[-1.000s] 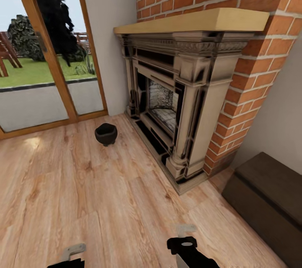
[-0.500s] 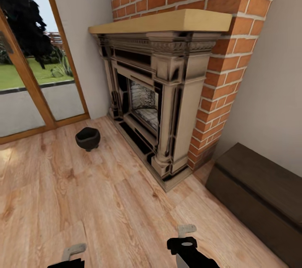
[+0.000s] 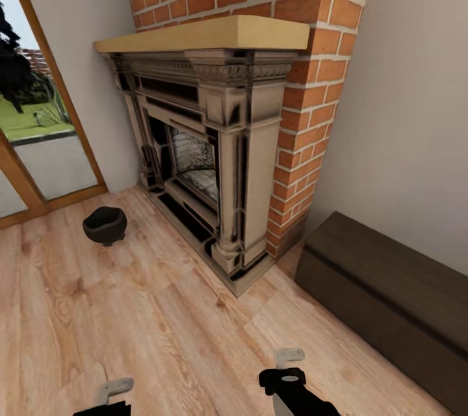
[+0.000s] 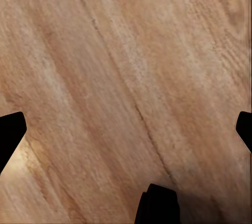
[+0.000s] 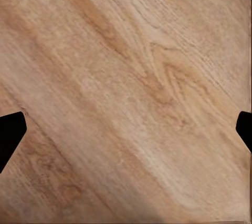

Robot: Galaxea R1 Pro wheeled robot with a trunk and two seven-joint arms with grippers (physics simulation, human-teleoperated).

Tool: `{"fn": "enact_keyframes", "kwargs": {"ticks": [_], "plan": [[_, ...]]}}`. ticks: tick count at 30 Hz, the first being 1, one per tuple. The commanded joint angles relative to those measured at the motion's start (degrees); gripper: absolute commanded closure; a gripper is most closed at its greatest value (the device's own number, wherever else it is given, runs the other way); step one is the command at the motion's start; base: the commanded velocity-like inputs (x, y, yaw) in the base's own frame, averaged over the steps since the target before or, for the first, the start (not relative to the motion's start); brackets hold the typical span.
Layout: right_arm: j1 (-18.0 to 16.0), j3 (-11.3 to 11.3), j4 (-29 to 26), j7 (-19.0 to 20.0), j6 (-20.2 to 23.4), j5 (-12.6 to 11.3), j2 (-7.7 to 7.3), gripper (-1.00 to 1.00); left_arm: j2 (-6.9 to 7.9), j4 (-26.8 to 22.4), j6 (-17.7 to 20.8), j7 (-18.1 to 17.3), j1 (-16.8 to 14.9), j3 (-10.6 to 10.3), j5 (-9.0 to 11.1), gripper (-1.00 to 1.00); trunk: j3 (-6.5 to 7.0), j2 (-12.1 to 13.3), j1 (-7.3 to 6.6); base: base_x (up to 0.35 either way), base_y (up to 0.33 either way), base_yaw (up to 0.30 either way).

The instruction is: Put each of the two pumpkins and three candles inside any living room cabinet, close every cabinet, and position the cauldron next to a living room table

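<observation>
The black cauldron (image 3: 104,225) stands upright on the wooden floor, left of the fireplace and near the glass door. A long, low dark-brown cabinet (image 3: 390,292) runs along the wall at the right, its front shut. My left gripper (image 3: 112,395) and right gripper (image 3: 288,369) hang low at the near edge, far from both. In the left wrist view the left gripper (image 4: 126,134) is open over bare floorboards. The right gripper (image 5: 126,134) is likewise open over bare boards. The pumpkins, candles and table are out of view.
A large ornate fireplace (image 3: 208,156) with a pale wooden mantel juts out from a brick chimney (image 3: 305,110) in the middle. A wood-framed glass door (image 3: 32,143) is at the far left. Open wooden floor (image 3: 162,325) lies between me and the cauldron.
The view has swung to the right, so the fireplace, cauldron and cabinet all sit further left in the picture. Nothing itself moved, and both arms stay as they were.
</observation>
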Motion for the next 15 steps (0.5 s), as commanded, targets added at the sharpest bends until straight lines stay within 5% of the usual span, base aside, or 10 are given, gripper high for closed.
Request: {"fn": "enact_keyframes", "kwargs": {"ticks": [1, 15], "plan": [[0.00, 0.11, 0.00, -0.04, -0.10, 0.10, 0.00, -1.00, 0.00, 0.00, 0.00, 0.00, 0.00, 0.00, 0.00, -1.00, 0.03, 0.00, 0.00, 0.000, 0.000, -0.284], [0.00, 0.20, -0.01, 0.29, 0.05, 0.05, 0.01, -1.00, -0.05, 0.00, 0.00, 0.00, 0.00, 0.00, -0.22, -1.00, 0.16, 0.00, 0.00, 0.000, 0.000, -0.284]]}}
